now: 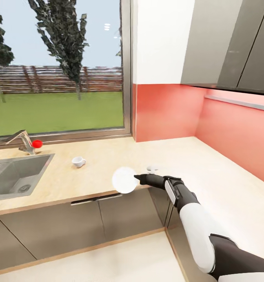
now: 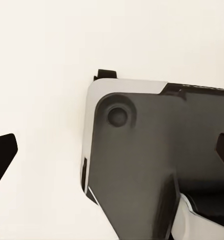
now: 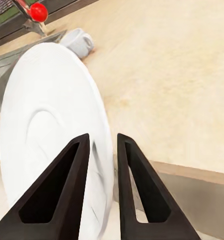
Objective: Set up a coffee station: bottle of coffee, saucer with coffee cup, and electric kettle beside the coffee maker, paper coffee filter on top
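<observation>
My right gripper is shut on the rim of the white saucer and holds it on edge over the front edge of the kitchen countertop. In the right wrist view the two black fingers pinch the saucer at its rim. The white coffee cup stands upright on the countertop near the sink, to the left of and beyond the saucer, apart from it; it is also in the right wrist view. My left gripper's fingertips stand wide apart over the robot's own body. The coffee maker, bottle of coffee and electric kettle are out of view.
A steel sink with a tap and red knob is inset at the left. A small white object lies just behind my right wrist. A thin grey shelf runs along the red right wall under grey cabinets. A window fills the back left.
</observation>
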`<state>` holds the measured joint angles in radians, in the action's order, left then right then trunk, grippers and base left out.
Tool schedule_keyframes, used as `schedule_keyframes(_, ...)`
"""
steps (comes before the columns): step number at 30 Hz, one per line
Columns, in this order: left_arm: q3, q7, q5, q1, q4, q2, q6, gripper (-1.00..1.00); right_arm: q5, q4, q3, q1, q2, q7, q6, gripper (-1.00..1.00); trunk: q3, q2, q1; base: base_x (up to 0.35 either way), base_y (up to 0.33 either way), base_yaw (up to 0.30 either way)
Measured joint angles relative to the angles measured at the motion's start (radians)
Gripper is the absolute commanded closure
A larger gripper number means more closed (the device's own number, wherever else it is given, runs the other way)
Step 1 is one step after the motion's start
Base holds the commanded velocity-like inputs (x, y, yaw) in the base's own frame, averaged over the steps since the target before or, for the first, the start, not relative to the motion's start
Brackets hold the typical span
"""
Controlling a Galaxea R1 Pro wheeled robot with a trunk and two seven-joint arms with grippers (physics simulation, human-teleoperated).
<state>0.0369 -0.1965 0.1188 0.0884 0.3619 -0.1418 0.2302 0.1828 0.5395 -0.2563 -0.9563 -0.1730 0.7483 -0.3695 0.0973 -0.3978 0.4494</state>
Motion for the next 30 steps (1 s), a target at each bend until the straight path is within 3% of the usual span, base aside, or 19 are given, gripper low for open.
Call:
schedule_keyframes(4,0.004,0.001,-0.001,-0.003,-0.01,-0.008,-0.004,-1.0,0.0,0.0,0.0,0.0,0.0,0.0,-0.001,1.0,0.0,0.0,0.0,0.0,-0.034,0.278)
schedule_keyframes(8,0.009,0.011,-0.003,-0.003,-0.014,-0.009,-0.051,-1.0,0.0,-0.001,0.001,0.0,0.0,0.0,0.0,1.0,0.0,0.0,0.0,0.0,-0.211,0.278)
schedule_keyframes(9,0.01,0.023,-0.003,-0.003,-0.015,-0.009,-0.057,-1.0,0.0,-0.001,0.001,0.0,0.0,0.0,0.0,1.0,0.0,0.0,0.0,-0.153,-0.193,0.278)
schedule_keyframes(10,0.011,0.099,-0.002,-0.003,-0.03,-0.006,-0.064,-1.0,0.001,-0.002,0.001,0.0,0.0,0.0,0.0,1.0,0.0,0.0,0.0,-0.218,-0.124,0.278)
schedule_keyframes(14,0.013,0.149,0.001,-0.003,-0.039,-0.008,-0.066,-1.0,0.0,-0.002,0.001,0.0,0.0,0.001,0.0,1.0,0.0,0.0,0.001,-0.298,-0.041,0.278)
schedule_keyframes(20,0.035,0.155,-0.001,-0.003,-0.041,-0.008,-0.066,-1.0,0.001,-0.001,0.001,0.0,0.0,0.001,0.0,1.0,0.0,0.0,0.0,-0.256,0.072,0.278)
schedule_keyframes(30,0.037,0.155,-0.001,-0.003,-0.042,-0.008,-0.067,-1.0,0.001,-0.001,0.001,0.0,0.0,0.016,-0.002,1.0,0.0,0.0,0.0,-0.015,0.026,0.278)
